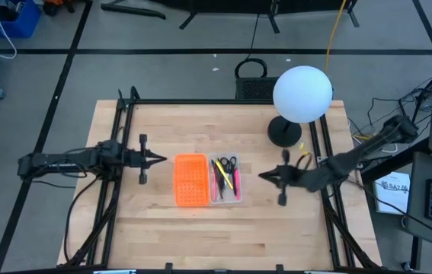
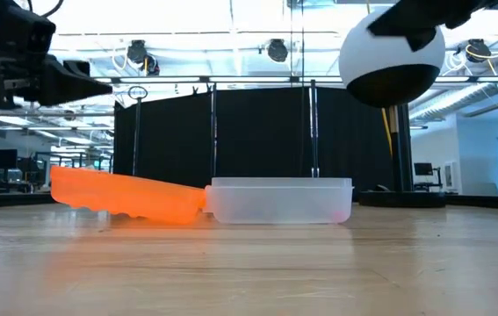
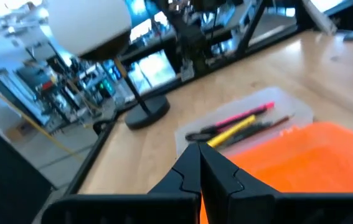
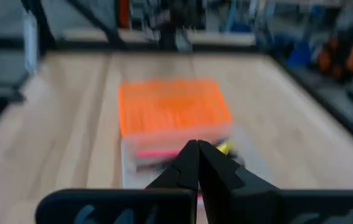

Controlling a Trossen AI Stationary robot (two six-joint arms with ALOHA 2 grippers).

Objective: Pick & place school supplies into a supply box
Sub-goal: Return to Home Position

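The box (image 1: 225, 197) lay between the two claws, its long axis running crosswise to the line joining them. The right claw (image 1: 262, 176) was the nearer, pointing at the box's one long side with only bare table between. The left claw (image 1: 161, 159) pointed at the other long side from farther off, with the orange piece (image 1: 190, 180) lying between it and the box, up against the box's wall. Both claws had their fingers pressed together to a point and held nothing. Any pull-back, as I judged it, would run straight away from the box on either side, with nothing in the path. The box was shallow, clear and cloudy-walled, and the supplies (image 1: 224, 178) lay inside it, mostly along its length: a pink pen (image 3: 244, 116), a yellow pen (image 3: 235, 129), darker ones beside them, and the scissors (image 1: 228, 163) at the box's far end. No supplies showed on the table outside the box.
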